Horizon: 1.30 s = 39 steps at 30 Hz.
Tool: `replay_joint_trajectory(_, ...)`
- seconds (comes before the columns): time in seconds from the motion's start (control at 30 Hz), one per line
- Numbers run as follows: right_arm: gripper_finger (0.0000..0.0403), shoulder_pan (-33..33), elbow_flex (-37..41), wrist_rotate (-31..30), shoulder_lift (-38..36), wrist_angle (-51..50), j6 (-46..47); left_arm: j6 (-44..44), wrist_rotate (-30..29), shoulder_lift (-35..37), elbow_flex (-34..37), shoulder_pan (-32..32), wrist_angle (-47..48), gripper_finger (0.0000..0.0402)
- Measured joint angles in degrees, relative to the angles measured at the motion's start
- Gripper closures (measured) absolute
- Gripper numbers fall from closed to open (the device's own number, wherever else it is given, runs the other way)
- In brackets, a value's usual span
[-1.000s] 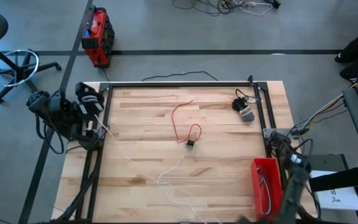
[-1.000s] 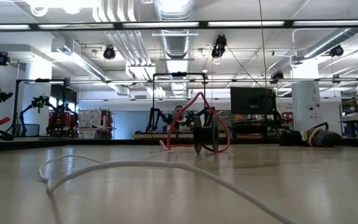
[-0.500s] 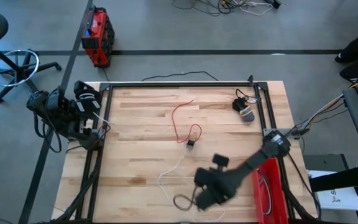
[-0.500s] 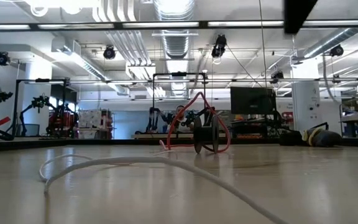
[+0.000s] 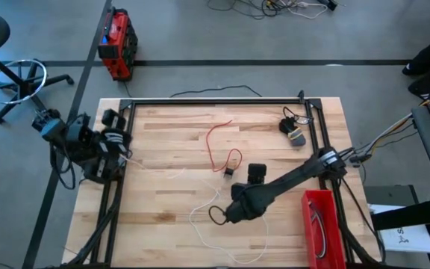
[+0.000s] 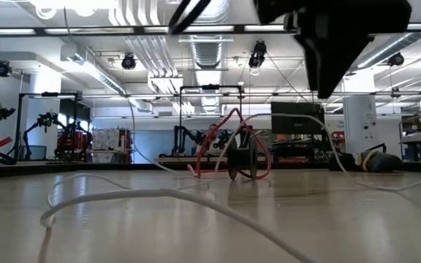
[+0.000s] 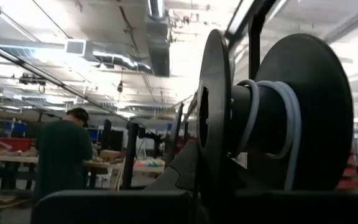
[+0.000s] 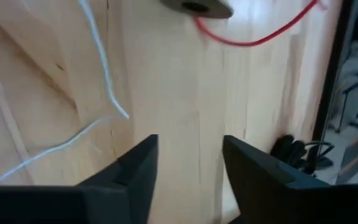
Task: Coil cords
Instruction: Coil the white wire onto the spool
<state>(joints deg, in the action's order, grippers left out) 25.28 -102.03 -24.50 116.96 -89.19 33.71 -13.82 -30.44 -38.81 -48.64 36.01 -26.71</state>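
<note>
The right hand (image 5: 222, 214), fingers apart and empty, hung over the white cord (image 5: 200, 211) sprawled on the desk (image 5: 170, 127). The gathering step looked barely begun; next it needed to descend and pinch that cord.
</note>
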Motion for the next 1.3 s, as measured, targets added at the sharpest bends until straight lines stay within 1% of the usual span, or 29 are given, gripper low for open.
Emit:
replay_joint_trajectory(0.1,0.0207,1.40,1.75,-2.54,-2.98,2.66,-0.20,0.02,-0.03,-1.75,0.02,0.00,1.04,0.0401)
replay_joint_trajectory(0.17,0.0193,2.34,3.84,-4.96,-5.47,7.80,-0.09,0.62,-0.65,-3.48,0.02,0.00,2.64,0.0401)
replay_joint_trajectory(0.2,0.0189,2.80,5.25,-6.31,-6.84,11.98,0.02,1.29,-1.82,-4.42,0.02,0.02,3.67,0.0401)
replay_joint_trajectory(0.33,0.0181,3.69,12.86,-11.23,-11.91,36.55,-2.61,5.16,-6.89,-9.23,0.04,0.02,10.15,0.0401)
replay_joint_trajectory(0.4,0.0182,3.63,16.90,-13.19,-13.75,51.02,-6.88,8.42,-9.40,-12.07,0.22,0.00,13.38,0.0401)
replay_joint_trajectory(0.5,0.0186,3.50,21.05,-14.68,-15.47,69.15,-14.80,13.61,-10.83,-16.15,0.35,0.00,16.37,0.0401)
replay_joint_trajectory(0.57,0.0187,3.45,22.42,-14.65,-16.14,77.91,-19.19,16.37,-10.93,-19.06,0.37,0.02,17.42,0.0401)
replay_joint_trajectory(0.63,0.0187,3.45,22.83,-14.73,-16.47,83.93,-22.83,18.21,-10.91,-21.63,0.39,0.16,17.70,0.0401)
replay_joint_trajectory(0.8,0.0191,3.62,22.81,-14.72,-16.47,95.03,-29.64,20.93,-10.95,-26.92,0.39,0.39,17.35,0.0401)
replay_joint_trajectory(0.97,0.0200,3.58,22.81,-14.74,-16.47,101.50,-32.62,22.50,-11.03,-29.92,0.39,1.03,16.94,0.0401)
replay_joint_trajectory(1.07,0.0209,3.58,22.81,-14.71,-16.49,103.53,-32.95,22.59,-11.02,-30.61,0.39,1.45,17.04,0.0401)
replay_joint_trajectory(1.2,0.0235,3.34,22.81,-14.48,-16.49,104.18,-33.02,22.75,-11.04,-30.85,0.39,1.46,16.90,0.0401)
replay_joint_trajectory(1.3,0.0266,3.00,22.81,-12.10,-16.43,104.65,-32.79,22.75,-11.04,-30.86,0.39,1.46,17.01,0.0401)
